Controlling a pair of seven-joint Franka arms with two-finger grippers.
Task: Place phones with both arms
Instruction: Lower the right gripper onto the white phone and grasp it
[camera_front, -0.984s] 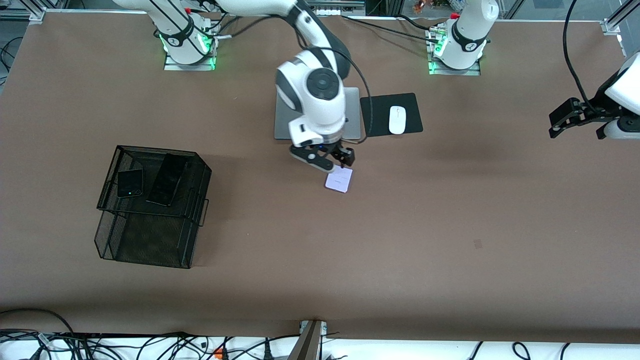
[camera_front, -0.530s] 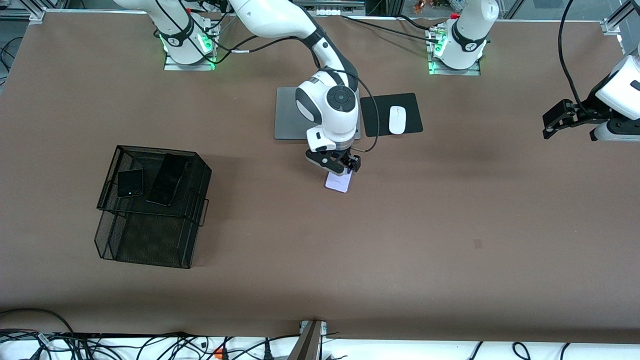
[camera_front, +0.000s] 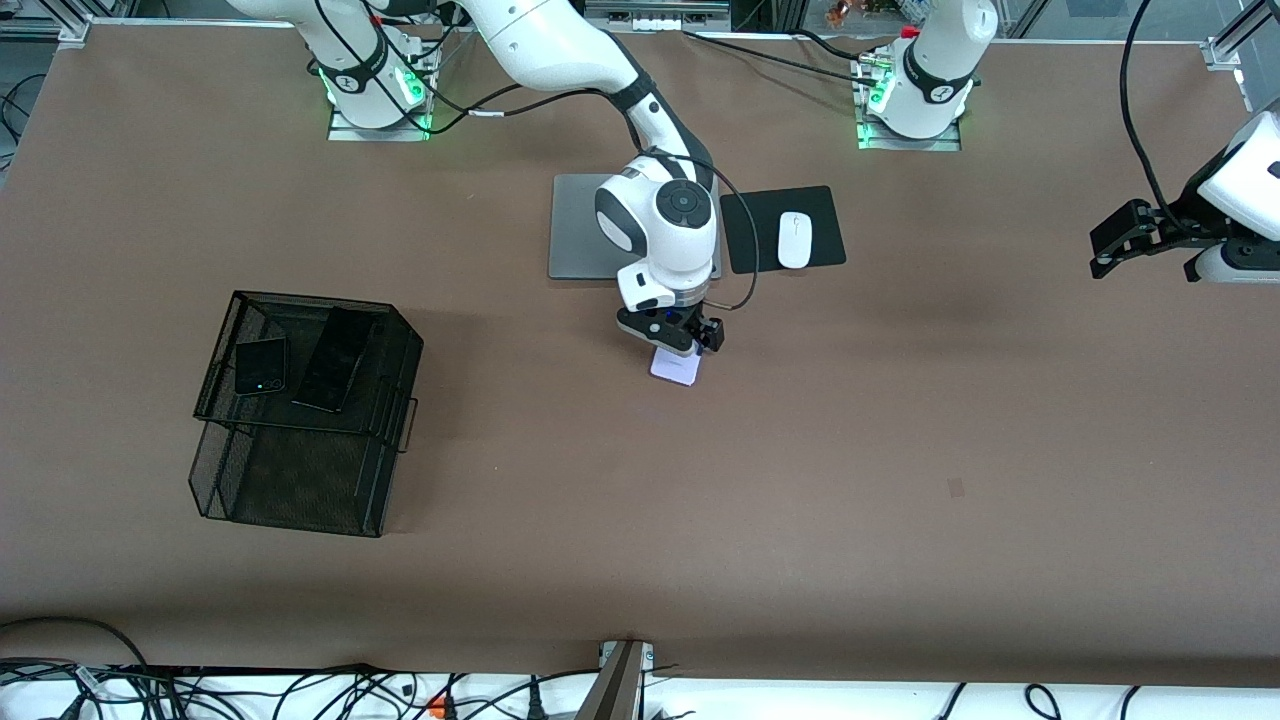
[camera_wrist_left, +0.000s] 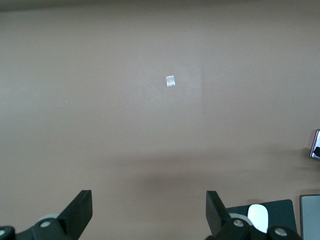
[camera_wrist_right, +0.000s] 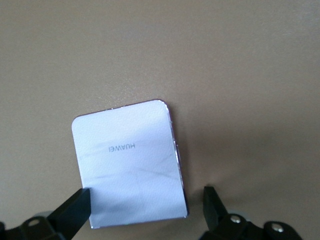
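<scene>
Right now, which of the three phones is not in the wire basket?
The pale lilac phone. It lies on the bare table under the right gripper, whose jaws stand open either side of it. The two black phones lie in the mesh basket.

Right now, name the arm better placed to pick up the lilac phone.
Right. The right end effector hangs open directly over the lilac phone, fingers straddling it. The left end effector waits open at the left arm's end of the table.
</scene>
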